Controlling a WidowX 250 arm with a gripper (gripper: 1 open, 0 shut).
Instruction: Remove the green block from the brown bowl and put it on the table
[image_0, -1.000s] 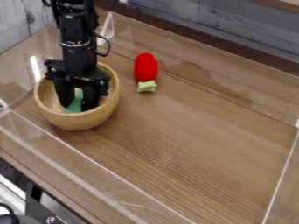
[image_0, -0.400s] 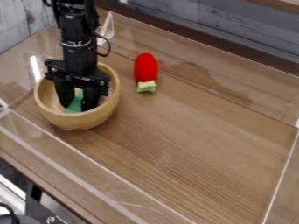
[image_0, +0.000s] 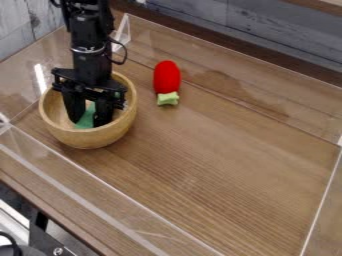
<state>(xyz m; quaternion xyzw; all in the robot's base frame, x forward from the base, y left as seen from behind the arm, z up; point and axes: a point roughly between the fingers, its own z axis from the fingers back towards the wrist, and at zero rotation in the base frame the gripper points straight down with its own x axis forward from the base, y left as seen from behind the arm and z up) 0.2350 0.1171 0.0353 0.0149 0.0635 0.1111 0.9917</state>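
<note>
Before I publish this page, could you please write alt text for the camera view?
A black robot gripper reaches down into a round tan wooden bowl, at the green block inside. Beyond the bowl, a red and light green toy lies on the brown wood-grain table.

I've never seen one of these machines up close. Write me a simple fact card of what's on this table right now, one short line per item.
robot gripper: black, reaching down into the bowl, its fingers closed low inside
bowl: round, light tan, thick rim, on the left side of the picture
green block: green piece inside the bowl, partly hidden by the gripper; a firm hold can't be confirmed
red toy: bright red with a light green part, outside the bowl
table: brown wood-grain top
</note>
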